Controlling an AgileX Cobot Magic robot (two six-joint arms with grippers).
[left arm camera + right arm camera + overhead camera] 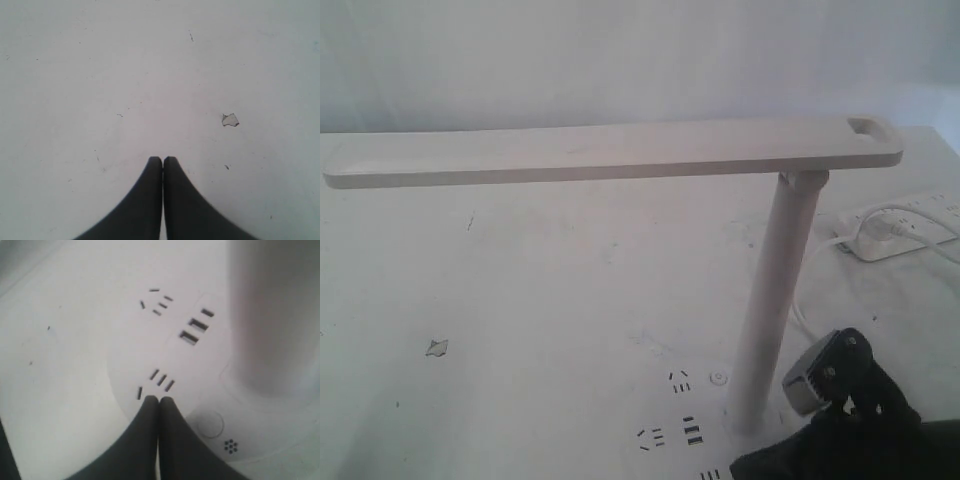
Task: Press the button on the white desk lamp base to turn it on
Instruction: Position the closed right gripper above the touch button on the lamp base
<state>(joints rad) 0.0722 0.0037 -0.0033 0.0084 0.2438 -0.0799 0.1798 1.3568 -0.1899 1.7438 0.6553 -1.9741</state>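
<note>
The white desk lamp has a long flat bar head (pixel 610 152) on a slim post (pixel 775 300). Its round white base (pixel 150 347) carries dark socket slots (pixel 161 379) and USB ports (pixel 194 331). The button (pixel 210 424) is a small round disc next to a tiny dotted mark (pixel 230 445), close to the post's foot (pixel 272 340). My right gripper (pixel 159 400) is shut and empty, its tips over the base just beside the button and apart from it. My left gripper (pixel 162 159) is shut over the bare table (pixel 150 75). The exterior view shows only the right arm's wrist (pixel 840 400).
An oblong white power strip (pixel 910 225) with a plug and cable lies at the back right. A small chip mark (pixel 437 347) scars the table on the left. The small round button (pixel 718 378) sits on the base left of the post; its mark is unreadable.
</note>
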